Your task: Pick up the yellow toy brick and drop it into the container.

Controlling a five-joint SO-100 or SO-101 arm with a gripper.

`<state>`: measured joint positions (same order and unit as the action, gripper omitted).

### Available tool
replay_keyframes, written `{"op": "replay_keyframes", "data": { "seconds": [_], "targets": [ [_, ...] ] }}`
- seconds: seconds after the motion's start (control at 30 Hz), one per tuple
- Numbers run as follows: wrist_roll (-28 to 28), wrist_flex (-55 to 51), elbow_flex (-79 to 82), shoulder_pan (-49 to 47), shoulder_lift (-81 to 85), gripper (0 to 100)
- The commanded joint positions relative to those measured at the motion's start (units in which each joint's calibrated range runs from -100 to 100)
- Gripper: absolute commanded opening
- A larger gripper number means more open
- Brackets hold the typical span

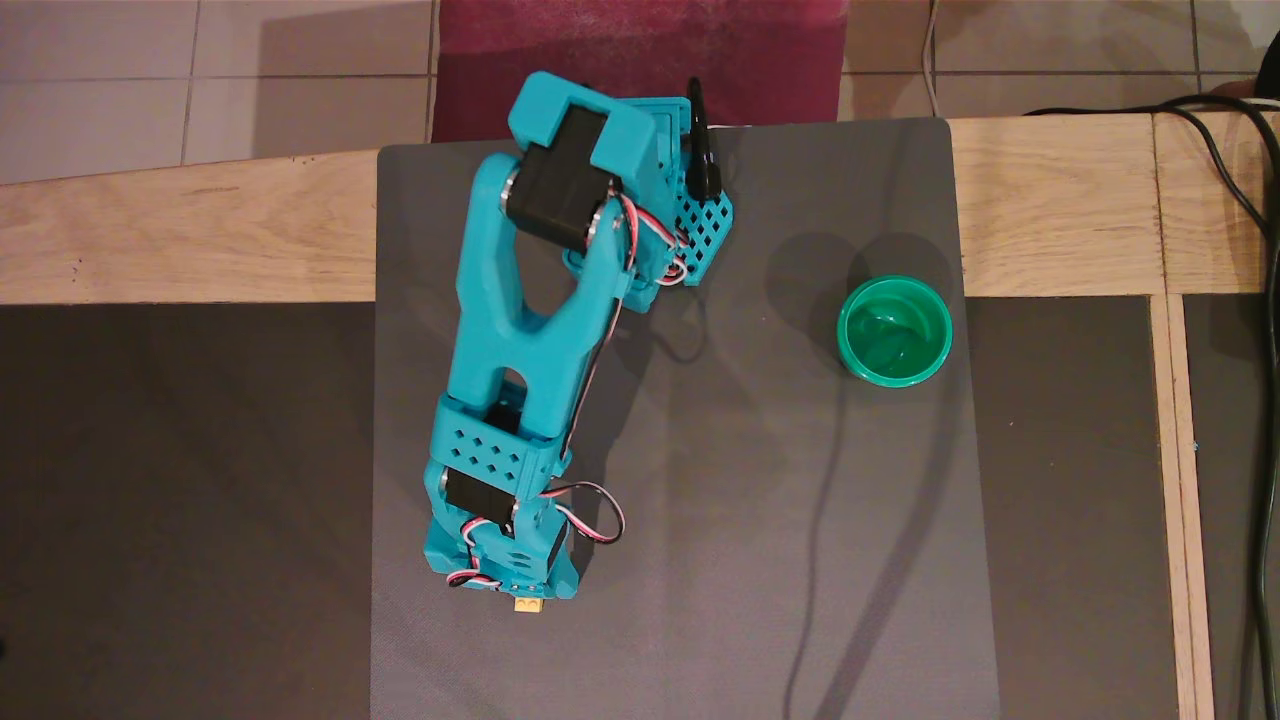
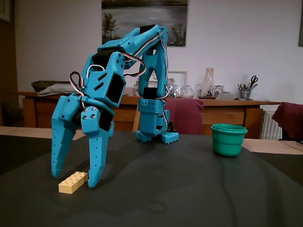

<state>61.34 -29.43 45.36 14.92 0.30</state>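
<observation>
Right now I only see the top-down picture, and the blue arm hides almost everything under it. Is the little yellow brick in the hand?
Observer: Not held. In the fixed view the small pale-yellow plastic brick lies flat on the dark mat, studs up.
Operator: Is the hand open, then?
Observer: Yes. The hand is open and low, and in that view the brick sits between its two fingers. The right-hand one is at the brick's end; I cannot tell if it touches.
</observation>
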Motion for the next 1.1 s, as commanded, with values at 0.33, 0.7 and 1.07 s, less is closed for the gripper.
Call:
{"op": "replay_keyframes", "data": {
  "seconds": [0.33,0.7,1.07],
  "targets": [
    [-0.08,0.33,-0.5,0.28,-3.08,19],
    [-0.13,0.42,-1.76,0.44,-6.12,11],
    [-0.13,0.42,-1.76,0.44,-6.12,4]
  ]
}}
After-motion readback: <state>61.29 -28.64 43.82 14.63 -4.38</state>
